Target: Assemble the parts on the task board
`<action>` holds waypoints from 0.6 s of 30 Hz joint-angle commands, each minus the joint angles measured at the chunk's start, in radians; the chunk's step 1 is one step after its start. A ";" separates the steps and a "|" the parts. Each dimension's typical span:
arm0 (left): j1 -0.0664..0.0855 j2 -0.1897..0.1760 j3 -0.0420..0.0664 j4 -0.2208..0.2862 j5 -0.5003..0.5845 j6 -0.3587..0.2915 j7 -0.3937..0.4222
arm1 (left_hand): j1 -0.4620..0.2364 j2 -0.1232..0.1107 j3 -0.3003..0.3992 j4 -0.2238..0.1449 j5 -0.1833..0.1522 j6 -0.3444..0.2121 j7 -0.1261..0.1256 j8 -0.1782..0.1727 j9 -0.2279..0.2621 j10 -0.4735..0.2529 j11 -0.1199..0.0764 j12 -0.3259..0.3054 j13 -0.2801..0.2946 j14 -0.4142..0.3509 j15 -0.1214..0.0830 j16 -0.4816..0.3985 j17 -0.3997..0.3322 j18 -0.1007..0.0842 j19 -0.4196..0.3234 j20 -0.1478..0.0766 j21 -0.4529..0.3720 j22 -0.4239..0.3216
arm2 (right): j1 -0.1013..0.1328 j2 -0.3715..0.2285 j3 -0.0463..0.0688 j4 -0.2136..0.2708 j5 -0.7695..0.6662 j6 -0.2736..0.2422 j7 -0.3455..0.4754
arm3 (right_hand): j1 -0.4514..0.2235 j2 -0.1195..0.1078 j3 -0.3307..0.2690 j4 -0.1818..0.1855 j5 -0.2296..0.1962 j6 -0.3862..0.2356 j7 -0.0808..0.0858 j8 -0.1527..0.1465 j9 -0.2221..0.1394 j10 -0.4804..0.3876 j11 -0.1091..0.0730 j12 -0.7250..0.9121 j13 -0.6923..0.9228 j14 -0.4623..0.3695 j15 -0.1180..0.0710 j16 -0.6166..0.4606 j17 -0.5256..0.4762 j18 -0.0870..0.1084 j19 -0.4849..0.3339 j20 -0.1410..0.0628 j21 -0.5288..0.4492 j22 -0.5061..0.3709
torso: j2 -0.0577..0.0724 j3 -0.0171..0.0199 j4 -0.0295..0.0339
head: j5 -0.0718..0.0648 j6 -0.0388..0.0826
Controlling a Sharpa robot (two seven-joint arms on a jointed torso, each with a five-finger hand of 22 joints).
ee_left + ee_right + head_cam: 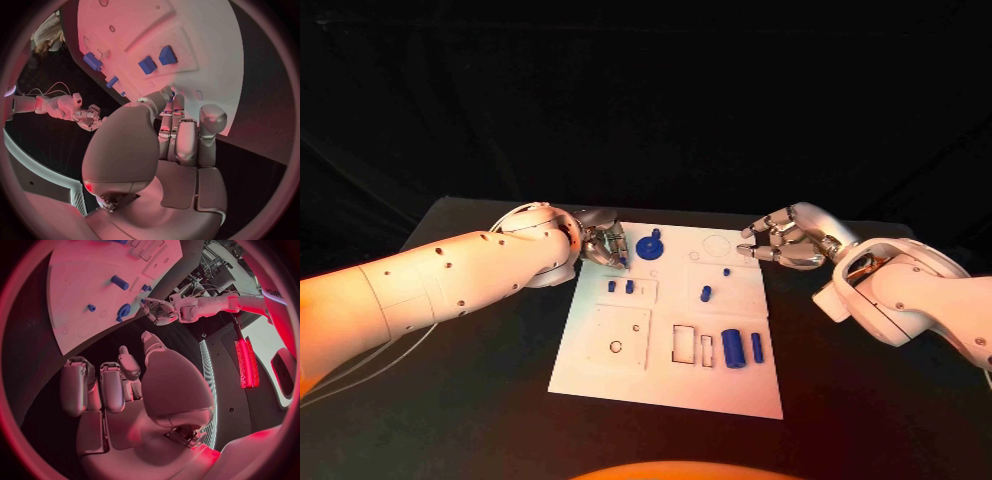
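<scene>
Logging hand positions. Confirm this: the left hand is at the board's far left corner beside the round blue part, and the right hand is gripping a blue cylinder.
Wrong on the right hand: the head view shows it holding nothing, fingers curled, beside the task board. The left hand is beside the round blue part.

The task board (596, 375) sits in the middle of the table (473, 420). Left hand (604, 245) is right at the board's far-left corner, and a round knob part (651, 243) stands on the board just beside it. Right hand (783, 240) hangs off the far-right corner, apart from the board. Mid-board there's a short peg (705, 294), with two small parts (620, 286) over to its left. Near the front edge, a fat cylinder (733, 349) and a thin pin (757, 347) lie side by side, right of two rectangular slots (685, 343).
</scene>
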 commanded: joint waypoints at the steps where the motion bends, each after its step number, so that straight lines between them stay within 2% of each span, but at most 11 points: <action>1: -0.001 0.004 0.000 0.003 -0.001 0.024 0.003 | -0.011 -0.002 -0.006 -0.002 0.000 0.003 0.004 -0.003 0.001 0.004 0.000 -0.006 -0.001 0.004 0.001 -0.002 -0.001 -0.013 0.002 0.001 0.006 0.001 | -0.001 0.001 0.000 0.001 -0.004 0.005 0.006 | -0.003 0.009 -0.005 0.003 0.003 0.003 -0.001 0.006 -0.001 0.003 -0.001 0.003 0.002 0.039 -0.006 -0.002 0.001 0.013 -0.003 -0.001 -0.005 0.111 | 0.000 -0.0003 0.0003 | 0.000 -0.001; 13: -0.002 0.015 -0.002 -0.012 0.007 0.034 0.005 | -0.011 -0.001 -0.005 -0.002 0.000 0.004 0.003 -0.004 0.000 0.005 -0.001 -0.008 -0.001 0.003 0.001 -0.003 -0.003 -0.013 0.001 0.002 0.006 0.001 | -0.001 0.002 0.000 0.000 -0.005 0.005 0.006 | -0.003 0.009 -0.005 0.003 0.003 0.003 -0.001 0.006 -0.001 0.003 -0.001 0.003 0.002 0.039 -0.006 -0.002 0.001 0.013 -0.003 -0.001 -0.005 0.111 | -0.001 0.0002 0.0008 | 0.000 -0.001; 18: -0.002 0.023 -0.004 -0.024 0.006 0.038 0.005 | -0.011 -0.001 -0.005 -0.002 0.000 0.004 0.003 -0.004 0.000 0.005 -0.001 -0.008 -0.001 0.003 0.001 -0.003 -0.003 -0.013 0.001 0.002 0.006 0.001 | -0.001 0.003 0.000 0.001 -0.005 0.005 0.006 | -0.003 0.009 -0.005 0.003 0.003 0.003 -0.001 0.006 -0.001 0.003 -0.001 0.003 0.002 0.039 -0.006 -0.002 0.001 0.013 -0.003 -0.001 -0.005 0.111 | 0.000 0.0002 -0.0014 | 0.001 -0.001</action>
